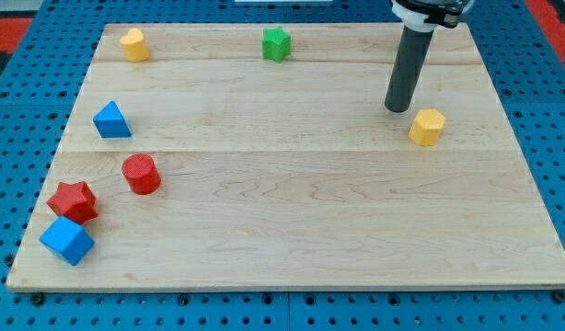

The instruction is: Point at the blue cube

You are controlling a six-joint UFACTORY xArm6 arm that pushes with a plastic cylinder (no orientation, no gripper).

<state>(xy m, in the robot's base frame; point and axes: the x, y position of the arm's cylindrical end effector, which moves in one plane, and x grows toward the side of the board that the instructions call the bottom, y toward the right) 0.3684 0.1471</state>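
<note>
Seven small blocks are lying on the pale, grained wooden desk (292,221). My end effector is a plain dark rod with nothing to open or close, and my tip (396,109) is resting near the view's top right, just beside the yellow hexagon (427,127). The blue cube (67,241) is sitting far off at the bottom left corner, touching the red star (73,200), with the red cylinder (141,174) near.

My tip (397,108) sits beside the yellow hexagonal block (427,127), far from the blue cube (67,241).
</note>
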